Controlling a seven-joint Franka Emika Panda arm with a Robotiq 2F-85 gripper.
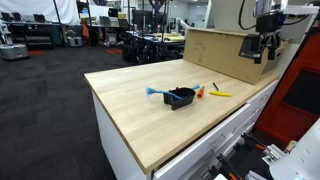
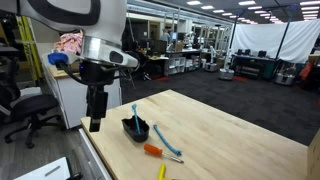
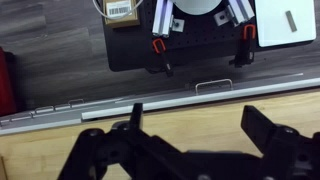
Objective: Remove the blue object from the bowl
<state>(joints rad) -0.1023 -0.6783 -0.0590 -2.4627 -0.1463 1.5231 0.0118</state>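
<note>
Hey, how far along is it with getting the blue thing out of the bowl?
Nothing looks done: the blue object lies with one end in the bowl. In hand, nothing: the tool hangs open and empty, apart from the bowl. Left: reach in, grasp the blue object, lift it out.

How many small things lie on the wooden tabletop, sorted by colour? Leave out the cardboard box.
Blue: 2, the blue sticks
Black: 1, the bowl
Orange: 1, the orange item
Yellow: 1, the yellow stick
Colour unclear: 1, the thin stick
Total: 6
</note>
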